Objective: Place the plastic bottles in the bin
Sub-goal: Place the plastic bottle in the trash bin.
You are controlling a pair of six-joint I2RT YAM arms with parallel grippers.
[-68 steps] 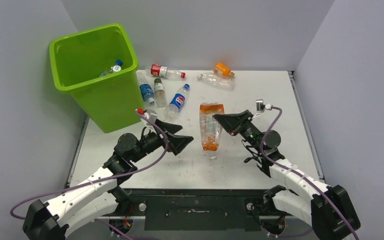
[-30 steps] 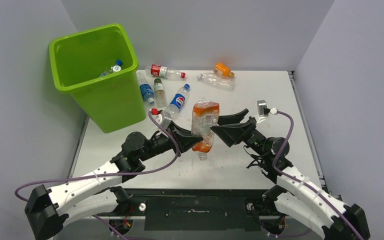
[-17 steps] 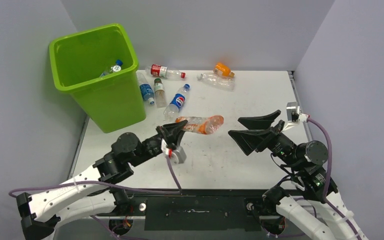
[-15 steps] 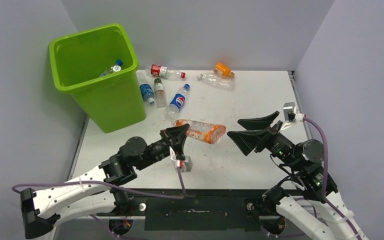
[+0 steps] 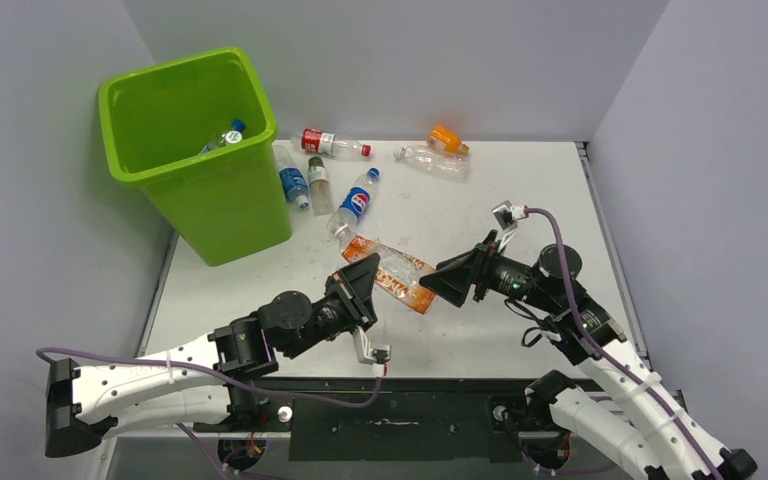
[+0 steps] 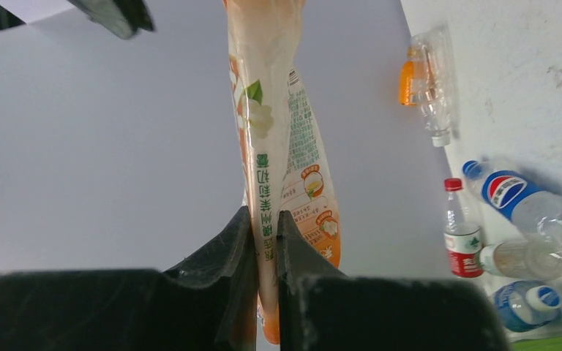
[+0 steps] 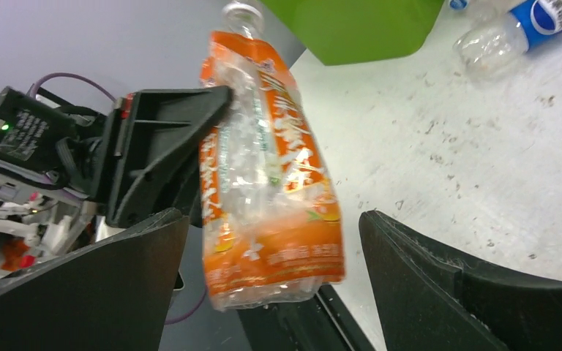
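Pinching a crushed orange-labelled bottle (image 5: 392, 274) flat between its pressed-together fingers, the left gripper (image 6: 263, 219) holds it in the air over the near middle of the white table (image 5: 530, 200), well short of the lime-green bin (image 5: 230, 215) standing at the far left corner. The right gripper (image 7: 272, 219) hangs with its jaws spread wide on either side of that bottle's broad end, and no contact with it can be made out. The job looks to be in its early stages: only one blue-capped bottle (image 5: 224, 136) can be seen inside the bin, though its floor is partly hidden. Six more lie on the table. A blue-labelled bottle (image 5: 293, 186) and a small pale-labelled bottle (image 5: 318, 185) are just beside the bin wall, a Pepsi bottle (image 5: 356, 204) lies near them, a red-labelled bottle (image 5: 330, 143) is along the back edge, and a clear bottle (image 5: 435, 160) rests touching an orange bottle (image 5: 447, 138) at the far side. The held bottle has yet to be carried over the rim and dropped, with the six others to follow
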